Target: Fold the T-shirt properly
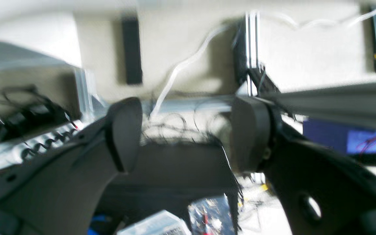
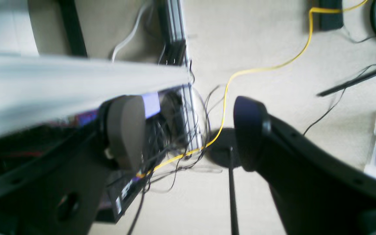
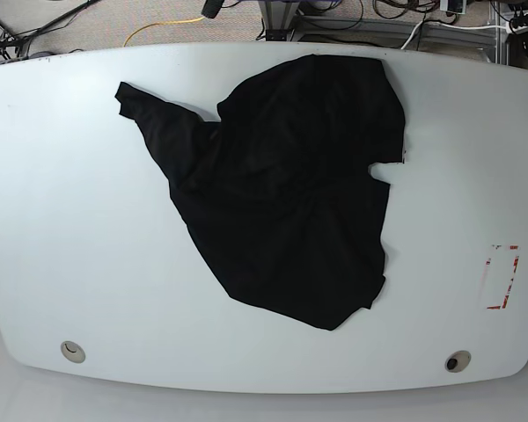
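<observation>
In the base view the T-shirt (image 3: 290,193) lies crumpled on the white table (image 3: 62,220), plain black side up, its bulk in the centre and upper centre of the frame; its long axis runs on a diagonal, from a sleeve (image 3: 145,110) stretched toward the upper left down to a rough point at lower centre-right; neither arm appears in this view, so which one is nearer the cloth cannot be told. The left gripper (image 1: 188,130) has its jaws spread wide with nothing between them, looking past the table edge at cables and floor; the right gripper (image 2: 188,130) is likewise spread and empty, above a yellow cable (image 2: 273,67). The shirt is well apart from both, so I judge the first move must carry a gripper in over the table toward that outstretched sleeve.
</observation>
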